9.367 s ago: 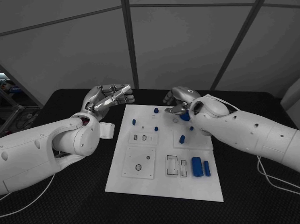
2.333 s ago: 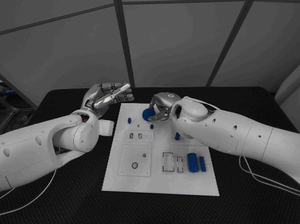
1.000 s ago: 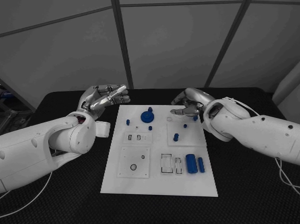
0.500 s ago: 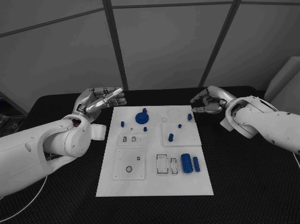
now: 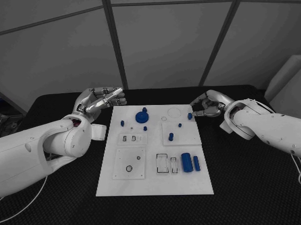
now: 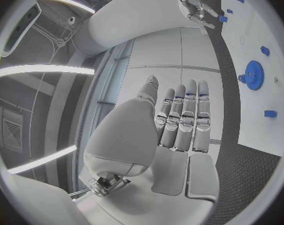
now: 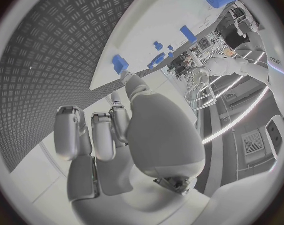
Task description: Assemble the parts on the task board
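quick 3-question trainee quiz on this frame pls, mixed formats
1. True or false: the blue gear sits near the far end of the task board.
2. Which hand is next to the small blue part at the board's far right edge?
A. left hand
B. right hand
3. Fill in: the large blue cylinder lies beside a ___ blue bar.

Key: 1 true; 2 B; 3 thinner.
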